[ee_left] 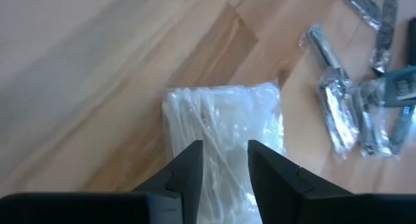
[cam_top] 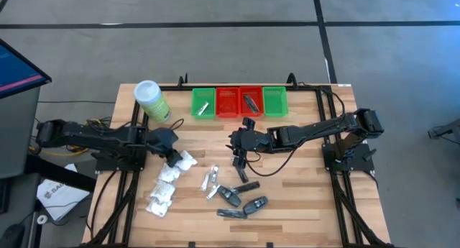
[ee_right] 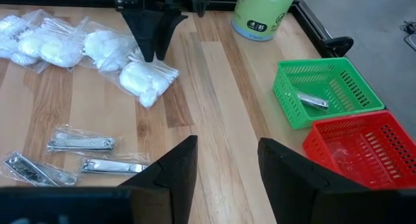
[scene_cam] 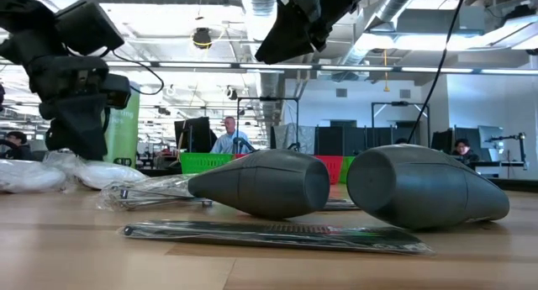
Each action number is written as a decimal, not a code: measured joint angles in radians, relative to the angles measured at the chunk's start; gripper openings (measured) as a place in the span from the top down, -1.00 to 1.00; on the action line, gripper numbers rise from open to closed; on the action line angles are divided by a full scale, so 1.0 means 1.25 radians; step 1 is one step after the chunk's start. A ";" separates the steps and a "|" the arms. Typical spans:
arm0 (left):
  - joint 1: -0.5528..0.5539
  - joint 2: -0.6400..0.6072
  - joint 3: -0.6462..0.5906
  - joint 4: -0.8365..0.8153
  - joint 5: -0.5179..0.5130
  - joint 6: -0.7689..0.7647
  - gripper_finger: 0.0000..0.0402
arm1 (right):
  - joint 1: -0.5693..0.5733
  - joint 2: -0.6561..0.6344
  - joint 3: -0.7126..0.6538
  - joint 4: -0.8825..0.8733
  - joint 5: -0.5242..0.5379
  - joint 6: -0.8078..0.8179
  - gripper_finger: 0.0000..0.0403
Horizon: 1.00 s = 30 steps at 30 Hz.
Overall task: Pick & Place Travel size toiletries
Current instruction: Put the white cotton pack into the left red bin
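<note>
Several white crinkly packets (cam_top: 169, 177) lie in a row on the table's left half. Silver nail clippers in clear wrappers and dark oblong pieces (cam_top: 241, 199) lie near the middle front. My left gripper (cam_top: 171, 145) is open and points down at the farthest white packet (ee_left: 224, 117), one finger on either side of its end; it also shows in the right wrist view (ee_right: 151, 36). My right gripper (cam_top: 239, 160) is open and empty, above bare wood beyond the dark pieces (ee_right: 227, 169). My left gripper's open fingers (ee_left: 192, 169) come from above over one end of the white packet (ee_left: 224, 146), which lies flat on the table. I cannot tell whether they touch it.
A row of trays stands at the far edge: green (cam_top: 203, 102), red (cam_top: 228, 102), red (cam_top: 251, 102), green (cam_top: 275, 102). The left green tray holds a silver nail clipper; one red tray holds a dark piece. A light-green canister (cam_top: 152, 100) stands left of them.
</note>
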 joint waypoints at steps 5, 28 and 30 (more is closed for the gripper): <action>0.018 0.000 0.000 -0.023 0.036 -0.002 0.36 | 0.000 0.000 0.000 0.000 -0.003 0.000 0.24; 0.027 0.114 0.000 -0.029 0.051 0.044 0.34 | 0.000 0.000 0.000 0.000 -0.003 0.000 0.26; 0.027 0.130 0.000 -0.018 0.054 0.046 0.45 | 0.000 0.000 0.000 0.000 -0.003 0.000 0.27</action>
